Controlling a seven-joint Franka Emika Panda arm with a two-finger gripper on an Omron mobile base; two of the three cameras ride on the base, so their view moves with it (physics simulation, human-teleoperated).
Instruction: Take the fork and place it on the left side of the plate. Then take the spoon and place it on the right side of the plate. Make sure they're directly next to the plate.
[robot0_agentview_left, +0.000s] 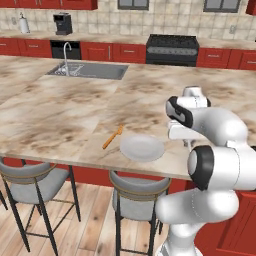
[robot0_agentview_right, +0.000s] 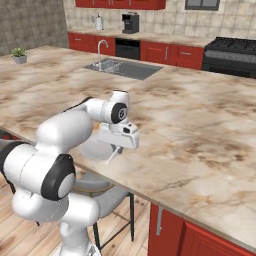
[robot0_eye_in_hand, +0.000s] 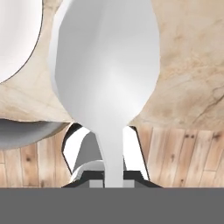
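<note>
From the left base view, you have the plate (robot0_agentview_left: 142, 148) near the counter (robot0_agentview_left: 60, 112) edge, the fork (robot0_agentview_left: 113, 137) just left of it. From the right base view, the gripper (robot0_agentview_right: 116, 151) hangs over the counter top beside the plate (robot0_agentview_right: 95, 150). In the hand view, it's clenched on the spoon (robot0_eye_in_hand: 107, 74).

The kitchen has a wide marble counter (robot0_agentview_left: 60, 107) with a steel sink (robot0_agentview_left: 89, 71) and tap (robot0_agentview_left: 65, 52); red cabinets (robot0_agentview_left: 115, 52) run along the tiled back wall (robot0_agentview_left: 170, 17), with a black stove (robot0_agentview_left: 172, 49) and a coffee machine (robot0_agentview_left: 63, 23). Grey stools (robot0_agentview_left: 34, 176) stand on a wooden floor (robot0_agentview_left: 95, 225); a small plant (robot0_agentview_right: 19, 55) sits at the far left end of the marble counter.
</note>
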